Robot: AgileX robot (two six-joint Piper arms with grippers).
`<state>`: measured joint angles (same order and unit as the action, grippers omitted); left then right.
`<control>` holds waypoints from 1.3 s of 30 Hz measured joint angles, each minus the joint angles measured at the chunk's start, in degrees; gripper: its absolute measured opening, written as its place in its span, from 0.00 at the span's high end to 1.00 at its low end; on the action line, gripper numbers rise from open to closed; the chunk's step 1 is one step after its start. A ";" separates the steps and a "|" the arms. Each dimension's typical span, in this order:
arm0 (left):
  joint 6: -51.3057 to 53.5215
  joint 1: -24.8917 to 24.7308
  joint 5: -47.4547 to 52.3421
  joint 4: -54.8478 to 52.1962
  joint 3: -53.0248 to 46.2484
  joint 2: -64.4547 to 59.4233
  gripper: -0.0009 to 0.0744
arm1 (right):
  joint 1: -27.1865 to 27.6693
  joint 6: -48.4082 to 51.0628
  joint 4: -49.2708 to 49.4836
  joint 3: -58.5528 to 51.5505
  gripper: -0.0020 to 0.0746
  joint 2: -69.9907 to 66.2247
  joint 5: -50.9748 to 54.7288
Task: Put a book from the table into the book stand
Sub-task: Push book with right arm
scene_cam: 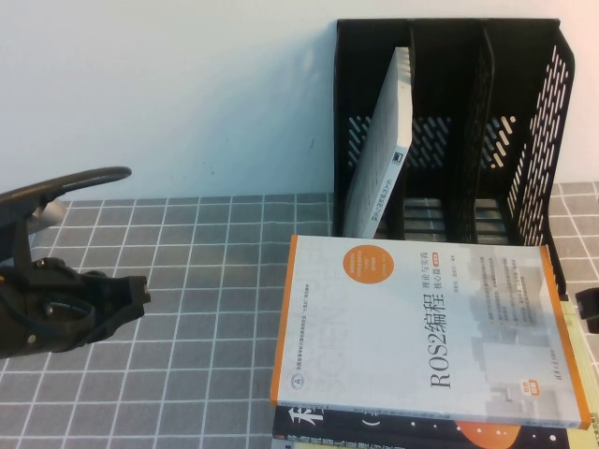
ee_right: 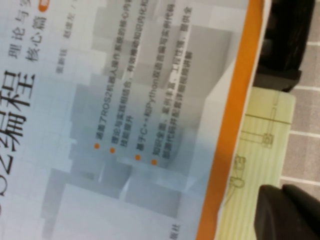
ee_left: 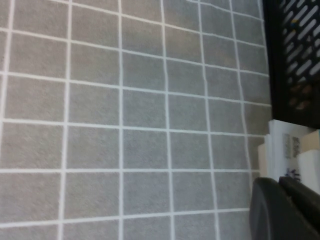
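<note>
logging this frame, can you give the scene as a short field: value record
book stand: black, three slots, at the far right of the table
slotted book: white, leaning in the leftmost slot
top book: orange-edged, lying flat on a stack before the stand
stack below: dark book, yellowish book
left gripper: left of the stack, holding nothing
right gripper: at the top book's right edge

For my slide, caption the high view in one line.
ROS2 book tops the stack before the book stand; left hand waits aside, right hand at the edge.
</note>
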<state>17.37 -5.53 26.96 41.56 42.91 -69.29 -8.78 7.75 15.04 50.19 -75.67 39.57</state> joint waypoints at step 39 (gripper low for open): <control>0.80 0.00 5.09 0.15 0.52 -0.15 0.62 | -9.91 13.24 15.38 -0.02 0.98 -2.85 -3.82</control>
<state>18.17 -5.53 32.05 41.70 43.43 -69.44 -18.69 20.99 30.42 50.17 -78.52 35.75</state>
